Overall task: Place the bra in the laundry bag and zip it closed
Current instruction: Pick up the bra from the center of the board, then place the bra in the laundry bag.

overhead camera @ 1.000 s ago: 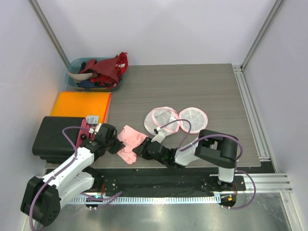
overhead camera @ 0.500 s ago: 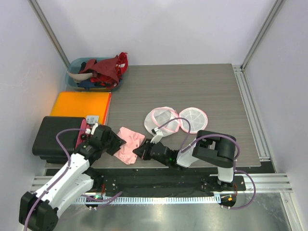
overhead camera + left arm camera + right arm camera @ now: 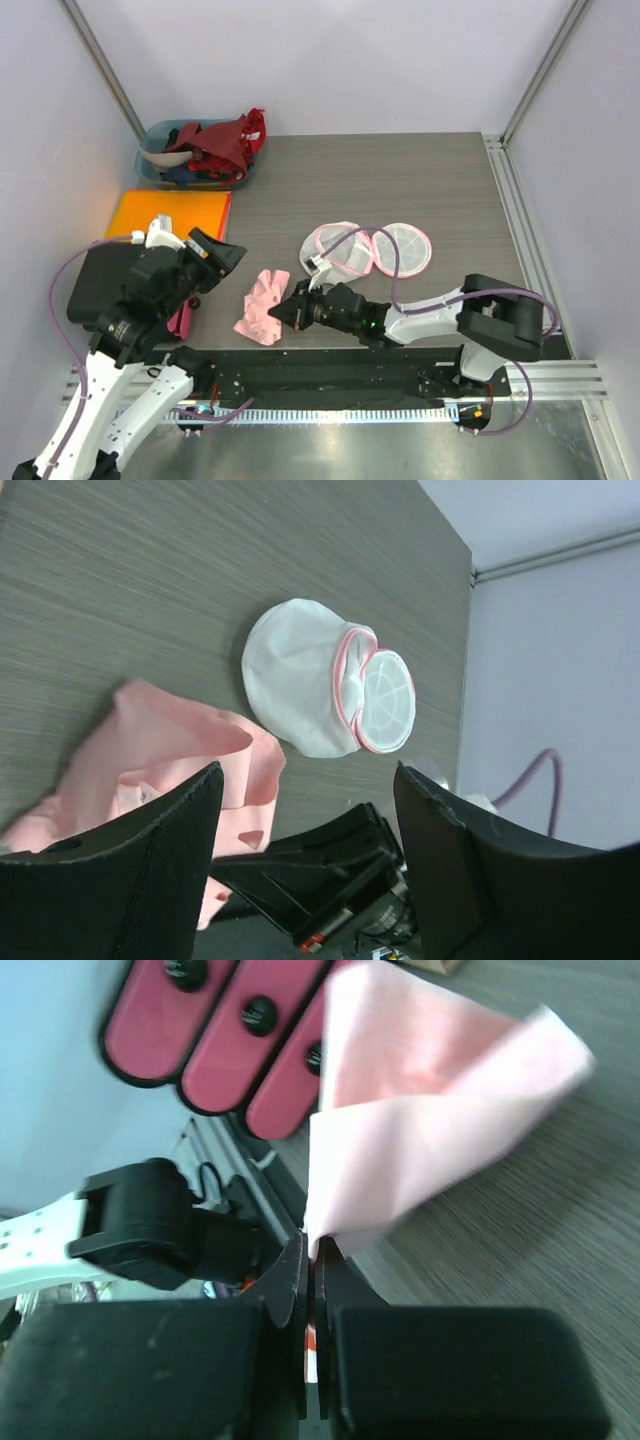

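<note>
Since a second ago the left arm has lifted away from the bra and swung back toward 9 o'clock, and the right arm has lifted its fingers higher above the bench point(image 3: 400, 170).

The right fingers point(image 3: 311, 1256) are pressed together on a fold of the bra point(image 3: 262, 305), pinching its edge at the 3 o'clock side. The pink cloth hangs crumpled from the right fingers above the bench near the 7 o'clock part. The left fingers point(image 3: 218, 254) are spread wide with nothing between them. They hang above the bench at about 10 o'clock from the bra, apart from it.

The laundry bag point(image 3: 346, 250) lies at 1 o'clock from the bra, unzipped, with its two round mesh halves folded open side by side and pink trim around each.

Farther out at 9 o'clock sit a black case point(image 3: 105, 280) and an orange folder point(image 3: 170, 215). Beside the case are pink oval pieces point(image 3: 190, 1020), possibly handles. A teal bin point(image 3: 160, 135) of red and dark clothes stands at 11 o'clock.
</note>
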`<state>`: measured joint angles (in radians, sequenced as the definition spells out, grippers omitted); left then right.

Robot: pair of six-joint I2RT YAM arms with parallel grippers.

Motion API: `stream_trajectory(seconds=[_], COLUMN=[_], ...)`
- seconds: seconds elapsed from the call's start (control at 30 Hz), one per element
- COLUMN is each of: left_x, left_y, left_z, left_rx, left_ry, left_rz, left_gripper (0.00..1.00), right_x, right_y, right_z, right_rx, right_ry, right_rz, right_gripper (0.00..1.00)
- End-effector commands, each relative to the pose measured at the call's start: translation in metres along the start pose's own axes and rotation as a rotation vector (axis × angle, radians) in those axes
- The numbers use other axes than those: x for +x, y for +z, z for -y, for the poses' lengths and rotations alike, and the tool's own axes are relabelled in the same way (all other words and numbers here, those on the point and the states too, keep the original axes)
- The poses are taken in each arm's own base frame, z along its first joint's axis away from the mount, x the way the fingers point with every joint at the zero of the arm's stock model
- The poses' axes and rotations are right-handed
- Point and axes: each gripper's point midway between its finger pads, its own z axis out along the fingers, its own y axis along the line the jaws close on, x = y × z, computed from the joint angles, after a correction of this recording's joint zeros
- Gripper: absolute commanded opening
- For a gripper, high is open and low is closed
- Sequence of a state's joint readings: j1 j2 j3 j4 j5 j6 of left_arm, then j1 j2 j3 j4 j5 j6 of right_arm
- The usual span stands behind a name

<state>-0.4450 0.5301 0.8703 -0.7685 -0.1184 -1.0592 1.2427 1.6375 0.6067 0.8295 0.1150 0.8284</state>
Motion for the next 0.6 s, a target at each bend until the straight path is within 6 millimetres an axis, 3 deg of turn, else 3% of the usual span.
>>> stream_trajectory(seconds=[0.0,0.03,0.2,0.3,0.43,0.47,0.53,0.57], left_x=[0.006,0.001,-0.008,-0.013,-0.002,0.007,0.018,0.026], left_y=[0.011,0.009,0.021,0.026,0.048,0.049,0.068,0.071], left_z=[0.016,0.027,0.058,0.071,0.086,0.093,0.097,0.099], left_rx=[0.012,0.038,0.113,0.135,0.174,0.215,0.214,0.224], left_ry=[0.182,0.194,0.226,0.233,0.223,0.229,0.233,0.240], left_rz=[-0.110,-0.102,-0.105,-0.107,-0.180,-0.231,-0.299,-0.341], left_gripper=[0.69,0.69,0.69,0.69,0.68,0.68,0.68,0.68], right_x=[-0.043,-0.050,-0.100,-0.120,-0.145,-0.154,-0.170,-0.180], right_y=[-0.014,-0.019,-0.056,-0.071,-0.094,-0.098,-0.108,-0.113], right_z=[-0.047,-0.044,-0.070,-0.072,-0.072,-0.078,-0.065,-0.069], right_rx=[-0.090,-0.076,-0.123,-0.121,-0.062,-0.061,0.024,0.036], right_ry=[-0.126,-0.136,-0.185,-0.195,-0.207,-0.217,-0.225,-0.243], right_rz=[0.042,0.039,0.100,0.106,0.136,0.145,0.177,0.196], right_gripper=[0.01,0.01,0.01,0.01,0.01,0.01,0.01,0.01])
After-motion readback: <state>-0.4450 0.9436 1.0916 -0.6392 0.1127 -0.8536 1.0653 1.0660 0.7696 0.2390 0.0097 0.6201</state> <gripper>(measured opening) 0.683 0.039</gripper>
